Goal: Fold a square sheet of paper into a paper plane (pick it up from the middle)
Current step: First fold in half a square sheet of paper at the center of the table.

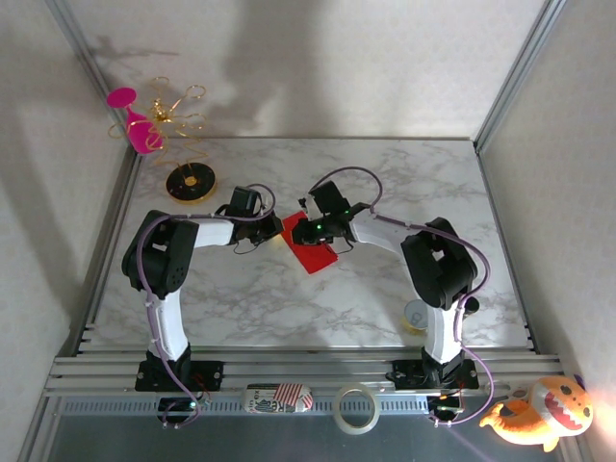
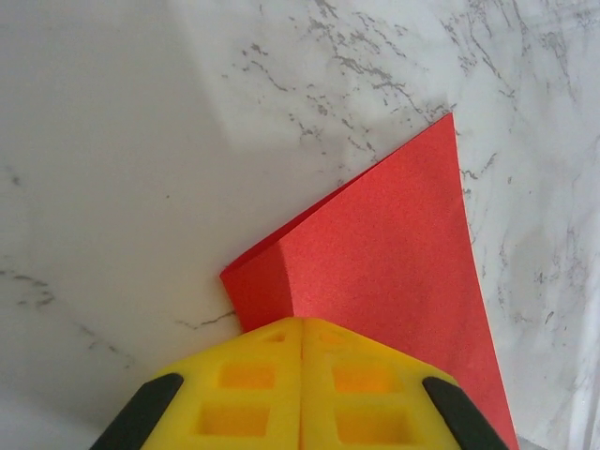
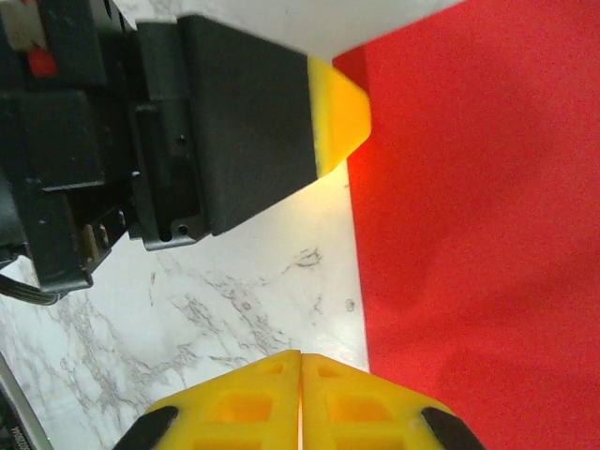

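**A:** What do we have at the far left?

**B:** We see a pink wine glass [image 1: 135, 127] beside a gold wire stand [image 1: 179, 114]. A round black disc [image 1: 190, 181] sits just in front of them on the marble table [image 1: 241, 308].

**A:** And our left gripper?

**B:** Our left gripper [image 2: 302, 326] has its yellow fingers [image 2: 248, 384] pressed together, with nothing between them. The tips sit at the near edge of the red paper [image 2: 384, 253]. We cannot tell whether they press down on it.

**A:** Where does the paper lie?

**B:** It lies near the middle of the table, between our two grippers. From the left wrist we see a crease near its left edge, and the strip beyond that crease bends away from the rest. Its far corner points away from us.

**A:** The right gripper?

**B:** Our right gripper [image 3: 300, 358] is closed too, its pads meeting along a thin seam and holding nothing. It hangs over the paper's edge, one pad above marble and the other above red. From that camera we also see the left gripper's yellow tip at the paper's corner.

**A:** Further right?

**B:** On the front rail we see a roll of tape [image 1: 354, 408]. An orange plush toy [image 1: 539, 414] sits at the near right corner.
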